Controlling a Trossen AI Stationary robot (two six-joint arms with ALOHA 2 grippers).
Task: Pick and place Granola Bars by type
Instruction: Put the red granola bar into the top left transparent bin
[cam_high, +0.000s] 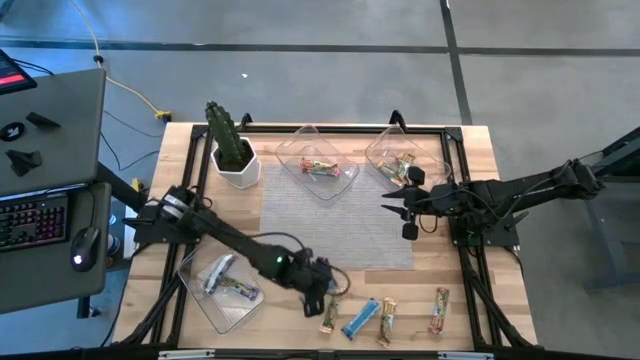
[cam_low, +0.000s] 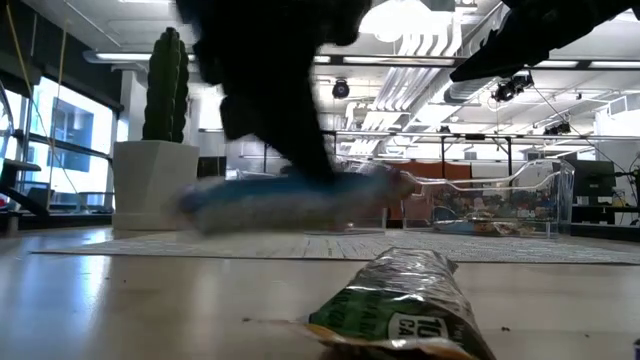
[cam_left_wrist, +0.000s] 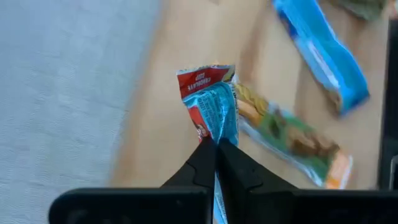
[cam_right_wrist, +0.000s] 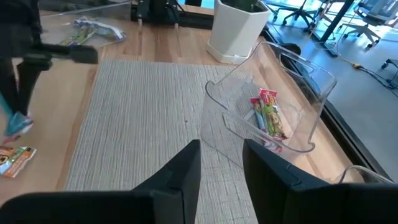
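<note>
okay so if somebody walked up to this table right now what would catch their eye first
Probably the left hand at the table's front edge, shut on a blue and red granola bar lifted over the loose bars lying there. Next, the cactus in its white pot at the back left, beside clear trays holding sorted bars.

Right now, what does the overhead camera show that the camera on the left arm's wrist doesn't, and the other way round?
Only the overhead view shows the whole table, three clear trays, the cactus pot and the right tool open above the grey mat. Only the left wrist view shows the left tool shut on a blue bar, pinching it around its middle. Both show other bars lying on the wood nearby.
</note>
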